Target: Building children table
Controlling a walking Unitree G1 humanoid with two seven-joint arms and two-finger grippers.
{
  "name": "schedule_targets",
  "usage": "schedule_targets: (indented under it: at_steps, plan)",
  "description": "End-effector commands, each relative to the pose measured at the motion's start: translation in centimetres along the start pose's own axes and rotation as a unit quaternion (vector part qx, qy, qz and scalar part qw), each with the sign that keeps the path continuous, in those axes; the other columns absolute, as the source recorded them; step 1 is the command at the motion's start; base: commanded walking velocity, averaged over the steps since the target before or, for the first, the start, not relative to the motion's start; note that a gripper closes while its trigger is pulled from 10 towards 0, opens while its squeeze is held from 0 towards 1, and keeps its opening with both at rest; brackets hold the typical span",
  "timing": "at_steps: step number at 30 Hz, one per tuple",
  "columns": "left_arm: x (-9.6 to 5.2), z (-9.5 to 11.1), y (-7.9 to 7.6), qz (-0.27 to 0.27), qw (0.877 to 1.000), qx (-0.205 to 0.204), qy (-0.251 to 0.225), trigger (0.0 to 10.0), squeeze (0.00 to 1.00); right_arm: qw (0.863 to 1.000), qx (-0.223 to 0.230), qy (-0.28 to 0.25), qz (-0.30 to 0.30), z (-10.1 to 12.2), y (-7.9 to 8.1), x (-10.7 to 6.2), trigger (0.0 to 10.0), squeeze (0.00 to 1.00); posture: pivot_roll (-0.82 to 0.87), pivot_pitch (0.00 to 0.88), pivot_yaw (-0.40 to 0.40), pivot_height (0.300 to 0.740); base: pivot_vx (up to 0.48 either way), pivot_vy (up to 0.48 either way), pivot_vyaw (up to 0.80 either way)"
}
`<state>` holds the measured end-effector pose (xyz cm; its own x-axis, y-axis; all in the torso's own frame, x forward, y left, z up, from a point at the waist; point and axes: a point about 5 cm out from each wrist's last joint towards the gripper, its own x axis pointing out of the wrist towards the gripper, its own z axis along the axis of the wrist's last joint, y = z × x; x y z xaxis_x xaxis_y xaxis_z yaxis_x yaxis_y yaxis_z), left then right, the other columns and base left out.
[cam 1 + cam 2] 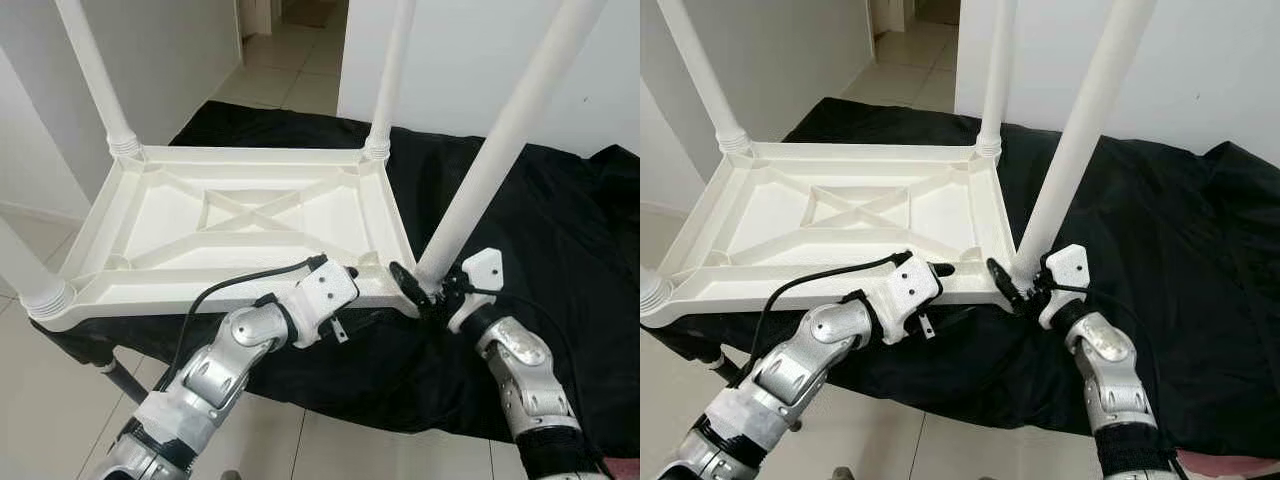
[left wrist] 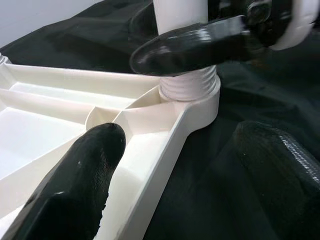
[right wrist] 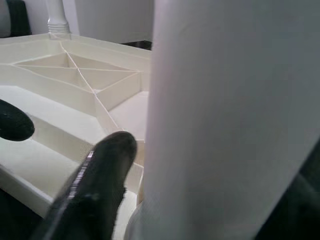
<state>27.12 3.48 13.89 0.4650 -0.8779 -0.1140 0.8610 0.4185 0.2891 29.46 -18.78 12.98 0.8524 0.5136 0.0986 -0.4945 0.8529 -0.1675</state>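
Upturned white table top [image 1: 240,215] lies on a black cloth [image 1: 560,230], legs up.
Right gripper [image 1: 425,285] pinches the near-right leg [image 1: 500,150] at its base; left gripper [image 2: 170,165], fingers spread, straddles the near rim beside it.

upturned table [image 1: 240,215] on black cloth [image 1: 560,230] | right end effector [image 1: 425,290] grips near leg [image 1: 500,150]

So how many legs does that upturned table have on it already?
4: far-left leg, far-right leg, near-left leg cut off at the frame edge, and near-right leg, gripped at its base by the right gripper.
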Motion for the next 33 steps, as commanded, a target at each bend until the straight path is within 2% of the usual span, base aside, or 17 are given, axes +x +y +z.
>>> schedule_targets:
  at_steps: [1, 11, 12, 17, 20, 21, 26, 27, 33]
  plan:
    - [0.1, 0.0, -0.3, -0.026, 1.0, -0.002, 0.002, 10.0, 0.0, 1.0, -0.006, 0.003, 0.009, -0.1, -0.1, 0.1, 0.0, 0.0, -0.03, 0.0, -0.029, 0.74, 0.0, 0.0, 0.0]
    - [0.2, -0.2, -0.6, -0.03, 1.0, 0.0, 0.008, 10.0, 0.0, 1.0, -0.006, 0.014, 0.0, -0.8, -0.5, -0.4, 0.0, 0.0, -0.04, 0.0, -0.025, 0.74, 0.0, 0.0, 0.0]
    - [0.1, -0.3, -0.5, -0.029, 1.0, 0.003, 0.012, 10.0, 0.0, 1.0, -0.003, 0.014, -0.012, -0.8, -0.5, -0.4, 10.0, 0.0, -0.04, 0.0, -0.032, 0.74, 0.0, 0.0, 0.0]
    - [0.1, -0.3, 0.1, -0.02, 1.0, 0.006, 0.015, 10.0, 0.0, 0.999, 0.009, 0.011, -0.031, -1.1, -0.1, -0.4, 10.0, 0.0, -0.04, 0.0, -0.028, 0.74, 0.0, 0.0, 0.0]
    - [0.3, -0.3, 0.1, -0.019, 1.0, 0.007, 0.014, 10.0, 0.0, 0.995, 0.004, 0.043, -0.089, -1.9, -0.2, -0.3, 10.0, 0.0, -0.04, 0.0, -0.027, 0.74, 0.0, 0.0, 0.0]
    - [0.2, -0.3, 0.1, -0.02, 1.0, 0.007, 0.014, 10.0, 0.0, 0.993, 0.016, 0.046, -0.104, -2.0, 0.0, -0.2, 10.0, 0.0, -0.05, 0.0, -0.022, 0.74, 0.0, 0.0, 0.0]
    - [0.2, -0.3, 0.2, -0.019, 1.0, 0.008, 0.016, 10.0, 0.0, 0.991, 0.033, 0.042, -0.125, -1.9, 0.5, 0.0, 10.0, 0.0, -0.05, 0.0, -0.014, 0.74, 0.0, 0.0, 0.0]
    - [0.1, -0.3, 0.3, -0.02, 1.0, 0.008, 0.017, 10.0, 0.0, 0.981, 0.058, 0.046, -0.181, -1.9, 1.0, 0.0, 10.0, 0.0, -0.05, 0.0, -0.009, 0.74, 0.0, 0.0, 0.0]
    - [0.1, -0.3, 0.4, -0.021, 1.0, 0.009, 0.018, 10.0, 0.0, 0.967, 0.081, 0.05, -0.238, -1.8, 1.9, 0.2, 10.0, 0.0, -0.05, 0.0, -0.007, 0.74, 0.0, 0.0, 0.0]
